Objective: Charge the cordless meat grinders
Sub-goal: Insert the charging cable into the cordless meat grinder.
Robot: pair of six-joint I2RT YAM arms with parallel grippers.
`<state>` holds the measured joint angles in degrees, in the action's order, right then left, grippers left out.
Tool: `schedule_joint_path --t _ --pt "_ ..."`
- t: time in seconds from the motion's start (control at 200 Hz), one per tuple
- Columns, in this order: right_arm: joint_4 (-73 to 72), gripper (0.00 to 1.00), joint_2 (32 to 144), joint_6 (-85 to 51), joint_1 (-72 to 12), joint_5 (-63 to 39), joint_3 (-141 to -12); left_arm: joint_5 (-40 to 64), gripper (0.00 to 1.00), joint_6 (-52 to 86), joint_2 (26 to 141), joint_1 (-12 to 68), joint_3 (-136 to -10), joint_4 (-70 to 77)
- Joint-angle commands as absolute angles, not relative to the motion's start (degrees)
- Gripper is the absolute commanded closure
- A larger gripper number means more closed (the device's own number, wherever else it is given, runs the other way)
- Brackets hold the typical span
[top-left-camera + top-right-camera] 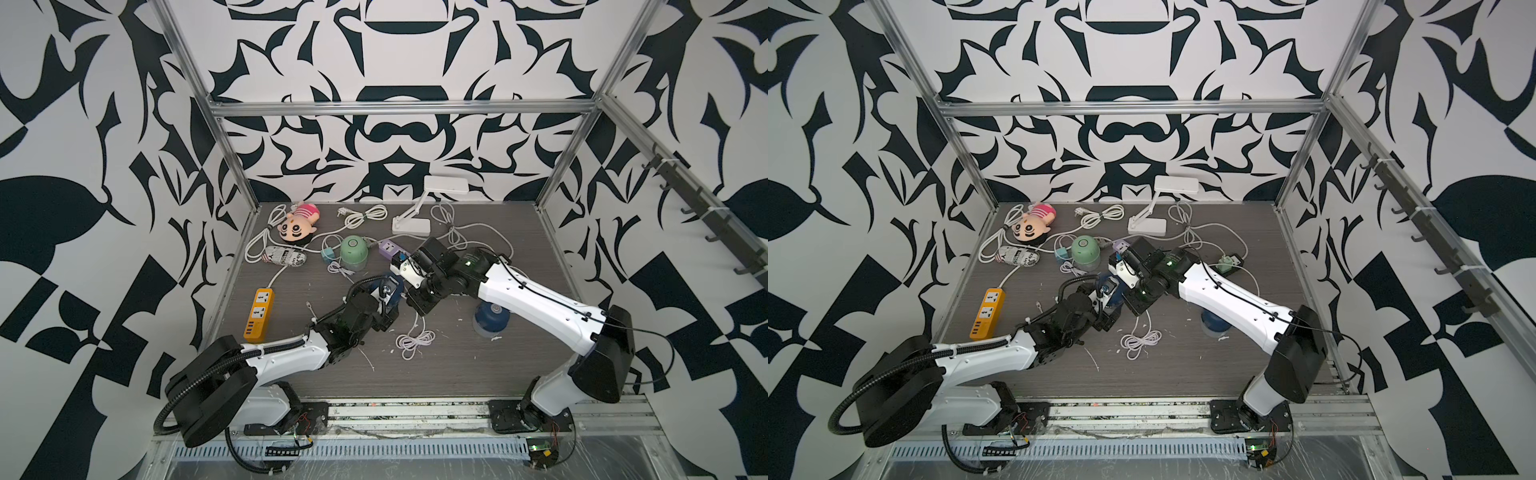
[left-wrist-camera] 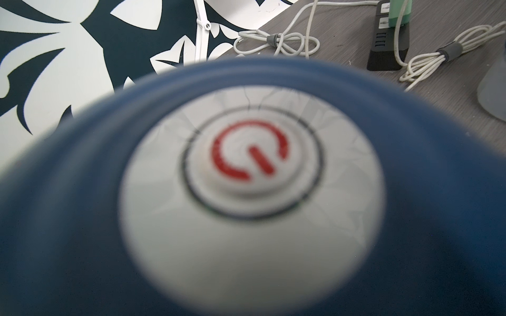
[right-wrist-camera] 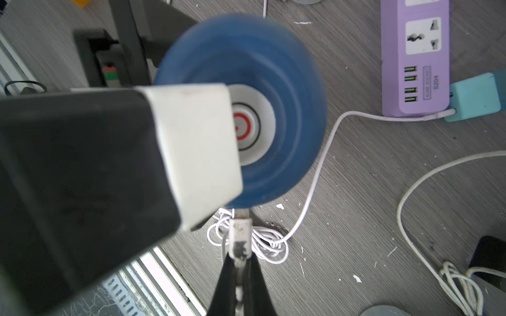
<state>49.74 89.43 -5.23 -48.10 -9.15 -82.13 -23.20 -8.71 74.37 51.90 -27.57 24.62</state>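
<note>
The grey wood-grain desk point(image 1: 457, 365) carries an orange plastic power strip point(image 1: 258, 315) left of centre, a mint green dome-topped grinder point(image 1: 354, 249) near a purple power strip point(image 1: 391, 248) at mid-frame, and a navy blue grinder point(image 1: 490, 320) right of centre.

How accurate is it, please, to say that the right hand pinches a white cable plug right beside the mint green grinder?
Only the colour is wrong: in the right wrist view, the right hand pinches a white cable plug right beside the navy blue grinder, not a mint green one.
</note>
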Motion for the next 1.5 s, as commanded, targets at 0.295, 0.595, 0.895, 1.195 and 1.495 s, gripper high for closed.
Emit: schedule_joint_path --t 0.295,0.595,0.895,1.195,1.495 --pt "34.7 1.00 89.5 -4.3 -48.4 -7.2 -84.8 -15.8 0.65 -9.8 70.4 55.1 -28.2 23.0" --pt "33.0 1.00 91.6 -5.9 -48.7 -9.5 -88.0 -15.6 0.66 -9.8 71.2 57.0 -29.0 21.8" --pt "32.8 1.00 91.6 -4.8 -47.5 -8.9 -90.1 -17.2 0.68 -10.7 71.7 59.4 -28.3 22.0" --pt "31.9 1.00 95.3 -6.7 -48.0 -11.6 -92.9 -17.0 0.70 -11.1 72.4 62.3 -29.6 22.6" --pt "32.2 1.00 93.6 -5.7 -45.1 -11.5 -93.2 -18.1 0.71 -10.3 72.5 65.6 -28.4 23.0"
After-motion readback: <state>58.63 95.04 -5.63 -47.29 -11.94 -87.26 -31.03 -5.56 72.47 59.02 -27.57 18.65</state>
